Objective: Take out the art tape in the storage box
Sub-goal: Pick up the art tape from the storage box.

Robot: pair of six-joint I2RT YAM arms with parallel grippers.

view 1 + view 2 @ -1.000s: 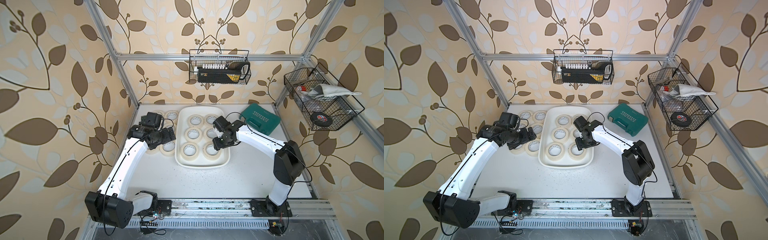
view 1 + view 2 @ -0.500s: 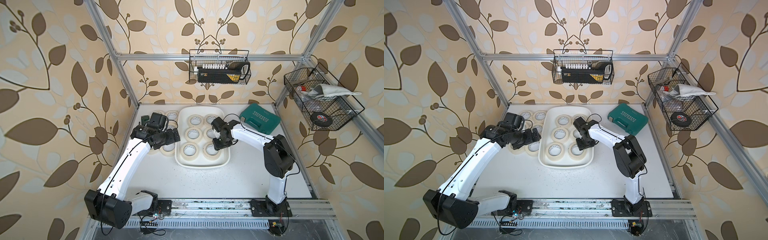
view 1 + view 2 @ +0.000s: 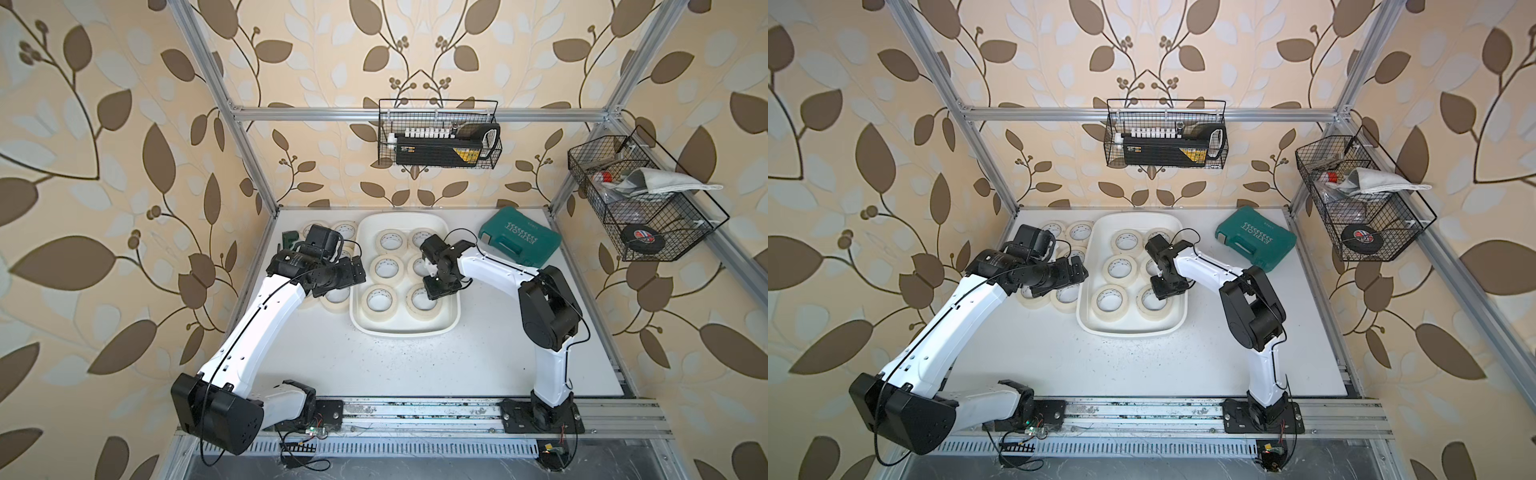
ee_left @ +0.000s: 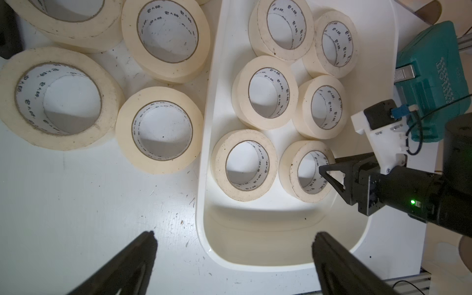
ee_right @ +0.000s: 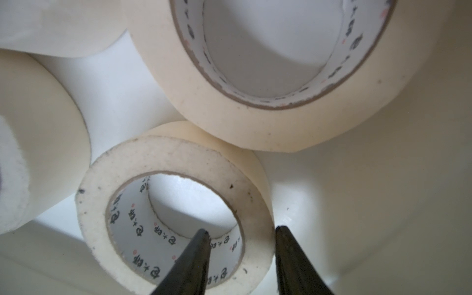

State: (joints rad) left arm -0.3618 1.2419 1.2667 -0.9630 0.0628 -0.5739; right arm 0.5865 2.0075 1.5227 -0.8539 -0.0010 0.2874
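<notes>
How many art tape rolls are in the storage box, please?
6 rolls in the storage box: three toward the left arm, three toward the right arm, the nearest straddled by the right gripper. None seems hidden.

The left arm [image 3: 266,307] hides some art tape [image 3: 337,306].

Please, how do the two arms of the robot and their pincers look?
The left arm and right arm have white shells with black joints. A thin black cable runs along each. The left pincer and right pincer have black, tapering, pointed fingers. A small green light glows behind the right pincer.
</notes>
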